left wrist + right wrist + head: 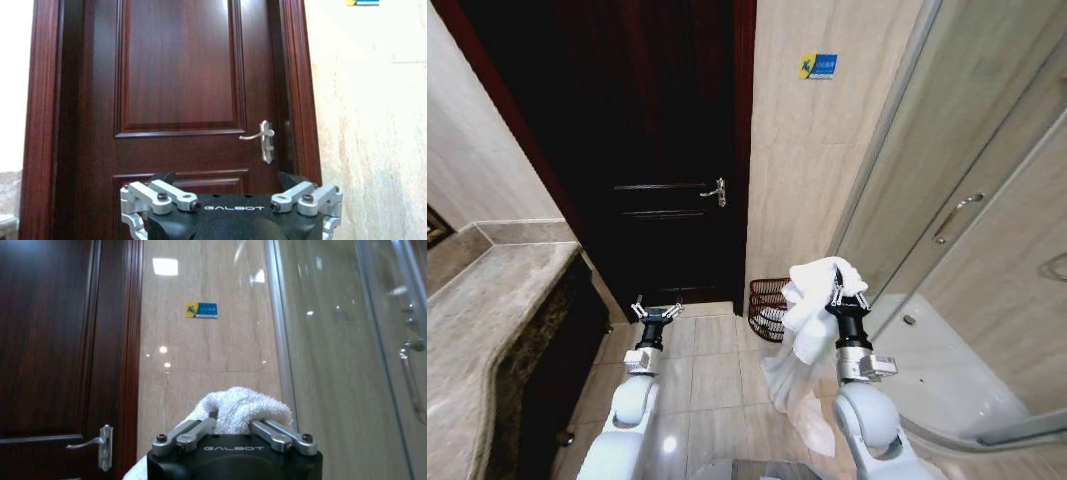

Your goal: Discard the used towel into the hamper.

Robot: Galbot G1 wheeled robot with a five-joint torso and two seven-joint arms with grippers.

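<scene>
My right gripper [847, 293] is shut on the white towel [812, 300], held up in front of me. The towel bunches over the fingers and hangs down toward the floor. In the right wrist view the towel [241, 405] bulges out between the shut fingers of the right gripper [233, 424]. The hamper [767, 308], a dark red-brown slatted basket, stands on the floor against the wall beside the door, just beyond and left of the towel, which partly hides it. My left gripper [657, 311] is raised on the left, open and holding nothing; it faces the door in the left wrist view [228, 178].
A dark wooden door [657, 150] with a metal handle [717, 192] stands shut straight ahead. A marble counter [487, 300] runs along the left. A glass shower enclosure [967, 200] with a white tray [937, 370] fills the right. Tiled floor [707, 370] lies between.
</scene>
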